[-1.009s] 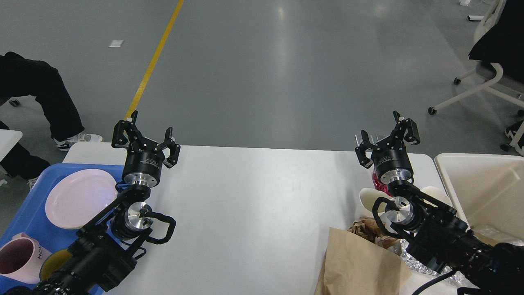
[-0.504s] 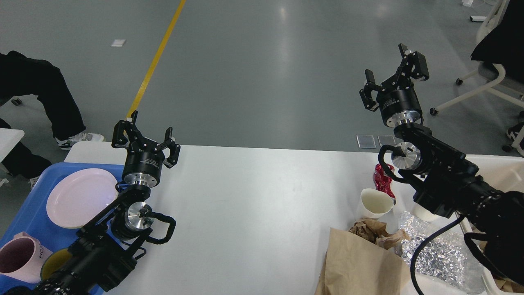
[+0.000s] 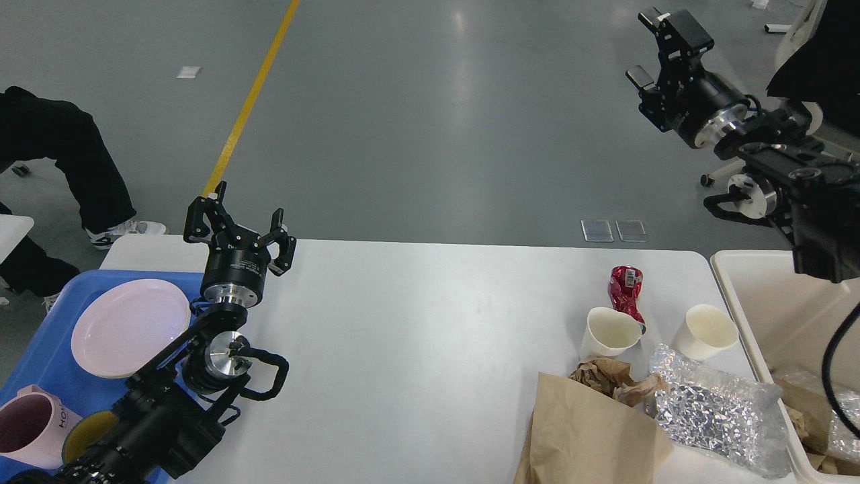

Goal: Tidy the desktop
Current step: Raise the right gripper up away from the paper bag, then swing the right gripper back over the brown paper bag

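Head view: the white desktop (image 3: 416, 336) fills the lower middle. Its right end is crowded with a crushed red can (image 3: 626, 290), two paper cups (image 3: 611, 331) (both upright), a brown paper bag (image 3: 591, 437) and a bubble-wrap pouch (image 3: 719, 413), beside the cream bin (image 3: 766, 296). The left gripper (image 3: 240, 223) hangs empty, fingers spread, near the blue tray (image 3: 47, 349). The right gripper (image 3: 655, 47), raised above the floor, is spread and empty.

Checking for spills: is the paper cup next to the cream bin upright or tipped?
Upright: the paper cup stands on the desktop, round mouth facing up.
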